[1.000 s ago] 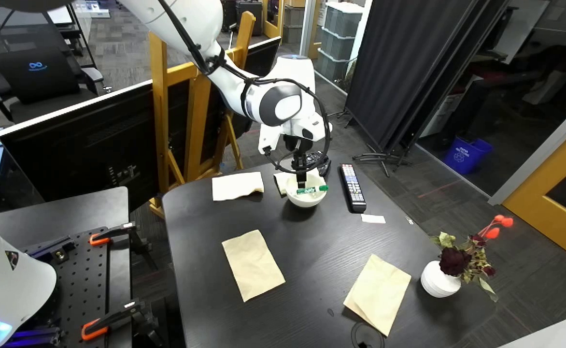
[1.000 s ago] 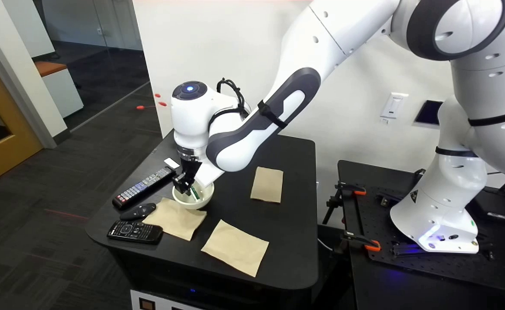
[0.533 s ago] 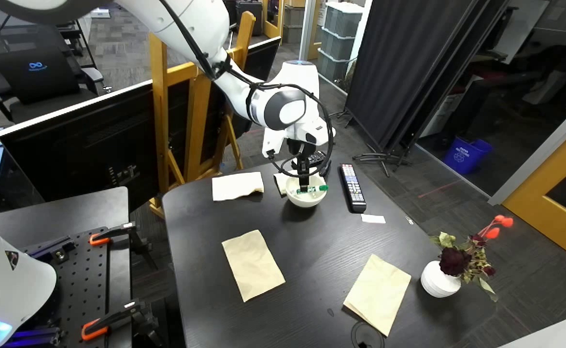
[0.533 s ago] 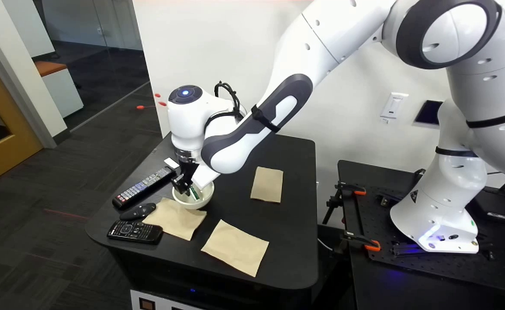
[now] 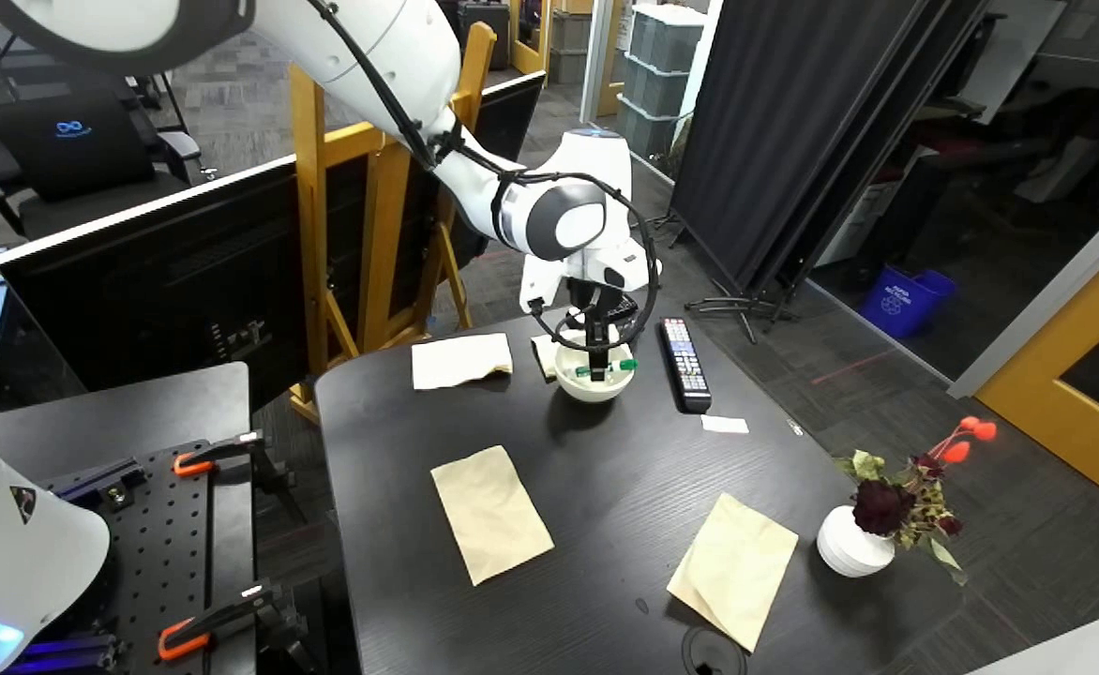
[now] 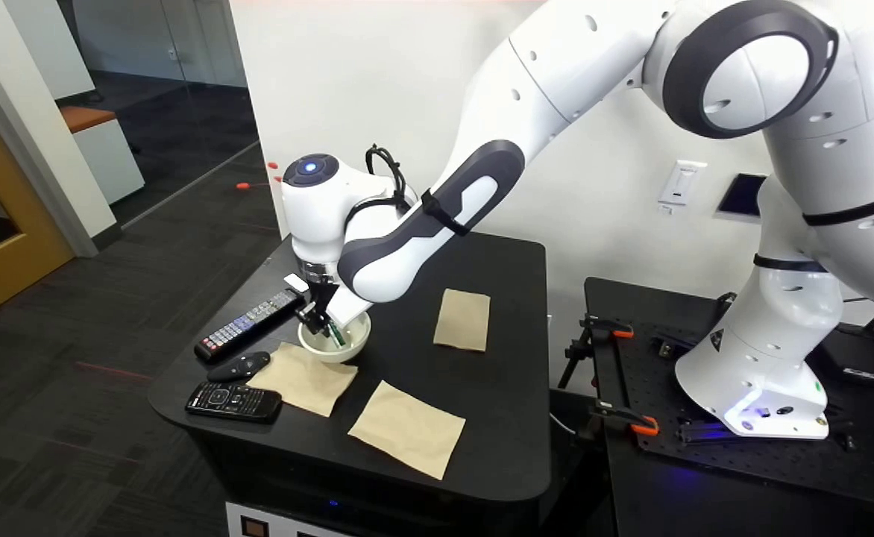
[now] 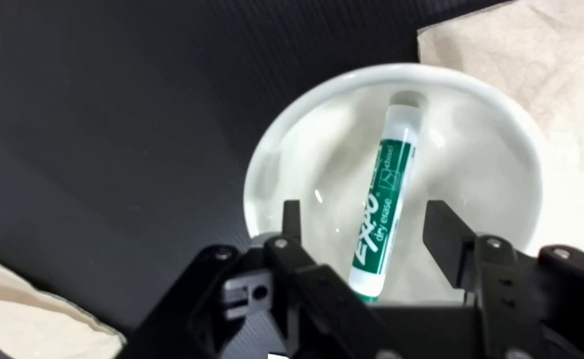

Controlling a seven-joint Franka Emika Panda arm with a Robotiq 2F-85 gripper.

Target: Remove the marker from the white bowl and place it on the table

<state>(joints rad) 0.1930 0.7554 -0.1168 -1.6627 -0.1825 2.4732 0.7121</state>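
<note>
Toward the edge of the black desk point(image 5: 606, 506) farthest from the robot base point(image 6: 765, 365), the Robotiq gripper point(image 7: 367, 229) stood wide over the white bowl point(image 7: 486, 164); a level, rim-clearing squeeze around mid-barrel looked best for the Expo dry-erase marker point(image 7: 386, 199) inside.

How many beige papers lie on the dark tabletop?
4, in an exterior view: one paper partly behind the round white bowl, a second paper further left, a third paper below that, a fourth paper near the round white vase. More might be hidden.
</note>
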